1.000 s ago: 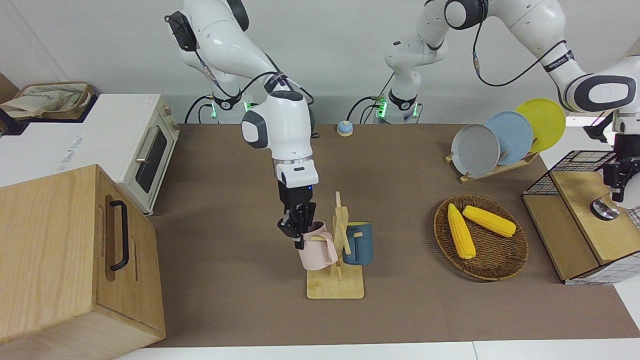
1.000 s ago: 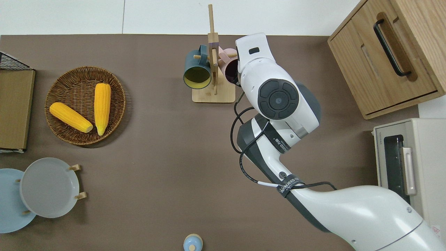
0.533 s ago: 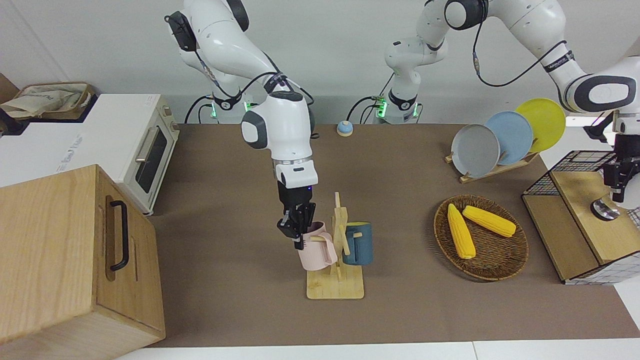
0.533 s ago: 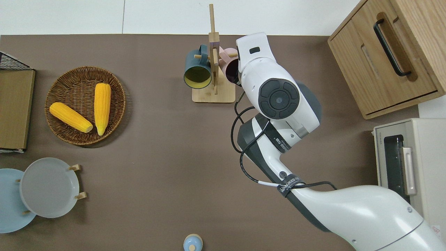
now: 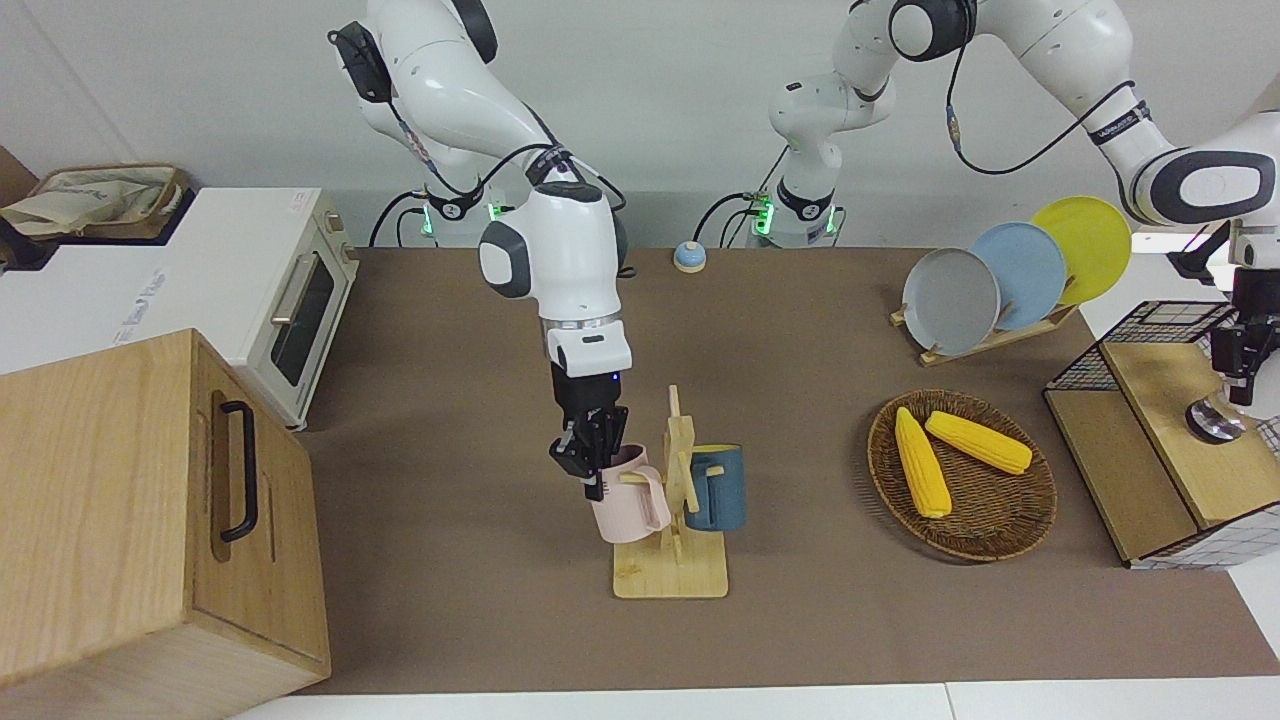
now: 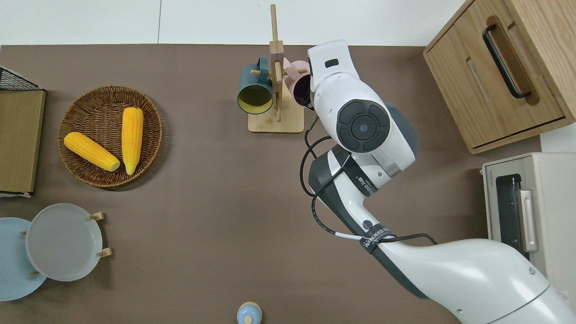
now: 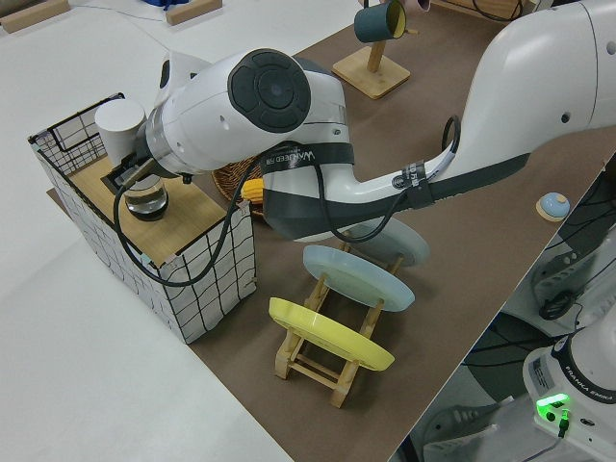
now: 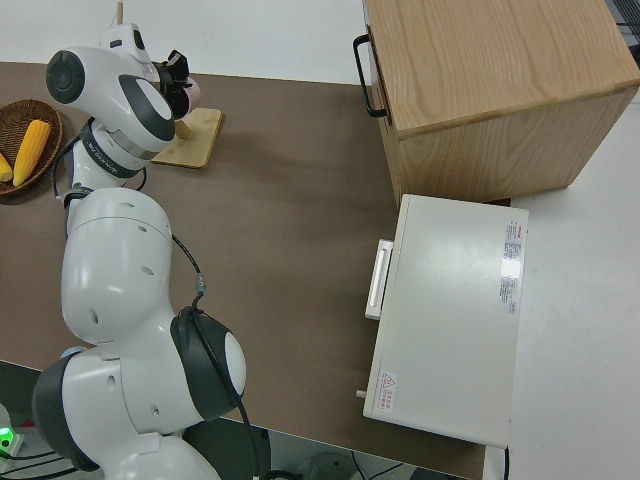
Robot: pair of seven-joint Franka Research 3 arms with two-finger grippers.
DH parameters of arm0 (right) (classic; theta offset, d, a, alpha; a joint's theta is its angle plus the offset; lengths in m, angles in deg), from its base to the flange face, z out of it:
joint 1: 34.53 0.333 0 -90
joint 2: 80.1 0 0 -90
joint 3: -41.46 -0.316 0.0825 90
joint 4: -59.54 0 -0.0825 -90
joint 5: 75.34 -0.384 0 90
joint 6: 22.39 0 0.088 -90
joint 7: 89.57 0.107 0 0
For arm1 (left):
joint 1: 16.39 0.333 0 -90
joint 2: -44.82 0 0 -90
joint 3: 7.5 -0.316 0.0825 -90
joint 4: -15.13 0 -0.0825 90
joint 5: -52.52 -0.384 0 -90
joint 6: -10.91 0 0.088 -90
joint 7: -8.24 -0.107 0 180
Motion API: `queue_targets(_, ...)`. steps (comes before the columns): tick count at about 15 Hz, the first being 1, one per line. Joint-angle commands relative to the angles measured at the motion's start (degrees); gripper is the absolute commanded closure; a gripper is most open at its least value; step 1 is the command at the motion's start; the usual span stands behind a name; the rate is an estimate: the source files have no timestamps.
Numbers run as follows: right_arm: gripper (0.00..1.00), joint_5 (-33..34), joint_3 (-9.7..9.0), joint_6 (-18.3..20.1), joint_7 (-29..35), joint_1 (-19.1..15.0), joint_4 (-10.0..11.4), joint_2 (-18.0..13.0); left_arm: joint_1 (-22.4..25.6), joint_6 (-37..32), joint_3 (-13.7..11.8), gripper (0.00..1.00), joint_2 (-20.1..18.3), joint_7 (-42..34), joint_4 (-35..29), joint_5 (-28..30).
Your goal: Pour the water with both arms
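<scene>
right claw (image 5: pixel 594 462) is gripping the pink mug's (image 5: pixel 632 506) rim on the wooden rack (image 5: pixel 680 520); left claw (image 5: pixel 1243 370) is hovering over a glass pot (image 5: pixel 1212 420), grip unclear.

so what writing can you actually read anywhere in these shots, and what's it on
"WANJEED": on the cable strap around the right arm; the marks after it are too small to read.
"FRANKA EMIKA": on an arm base in the left side view.
The print and stickers on top of the toaster oven are too small or blurred to read.
</scene>
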Motion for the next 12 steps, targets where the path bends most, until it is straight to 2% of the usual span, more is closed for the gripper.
queue_targets(1, 0.913, 0.12, -0.40, 0.23, -0.70, -0.98, 0.54, -0.82, 0.48, 0.18, 0.08, 1.00, 0.44, -0.57, 2.55, 0.62)
queue_targets(12, 0.946, 0.12, -0.48, 0.84, -0.44, -1.42, 1.51, -2.05, 0.31, -0.26, -0.28, 1.00, -0.09, -0.49, 2.99, 0.44)
